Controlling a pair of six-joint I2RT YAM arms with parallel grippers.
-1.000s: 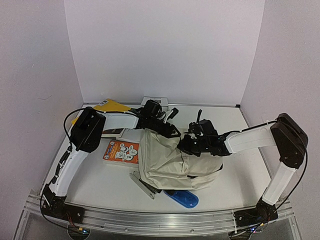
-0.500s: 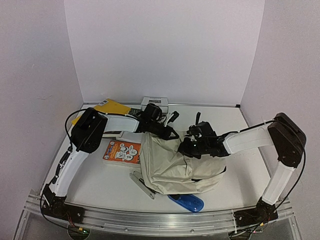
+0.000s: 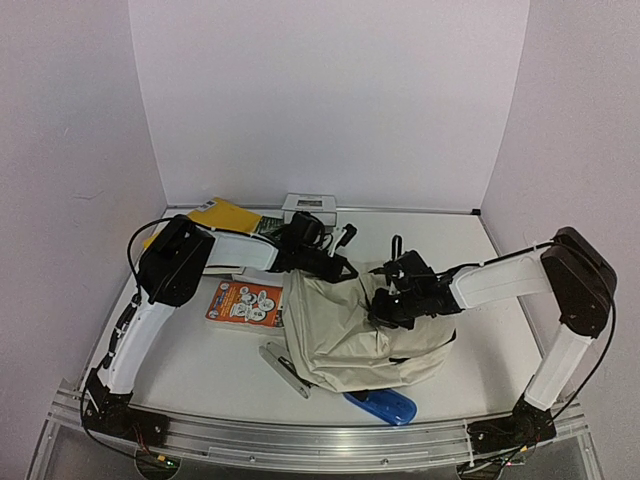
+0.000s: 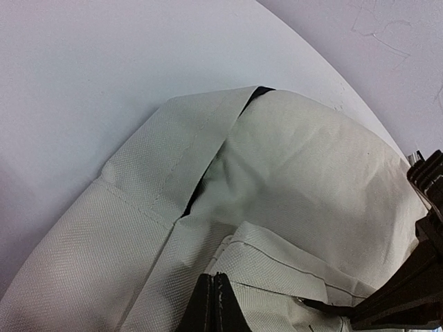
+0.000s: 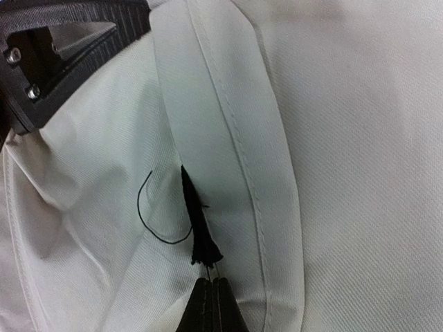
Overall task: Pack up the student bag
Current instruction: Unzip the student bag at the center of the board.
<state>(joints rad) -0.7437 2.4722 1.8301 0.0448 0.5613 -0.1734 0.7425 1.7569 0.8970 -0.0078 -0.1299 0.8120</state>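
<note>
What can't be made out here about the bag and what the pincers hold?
Student bag interior: top view, its own folded fabric hides the opening.
Left pincer: left wrist view, shut tips at the bottom edge; whether fabric is caught is unclear.
Right pincer: right wrist view, shut by a black tab; grip cut off.
Blue object: top view, partly under the bag.

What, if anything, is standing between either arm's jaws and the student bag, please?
Nothing visible does. The left jaws are shut on the cream fabric of the student bag, and the right jaws are shut on a small black tab at its seam.
</note>
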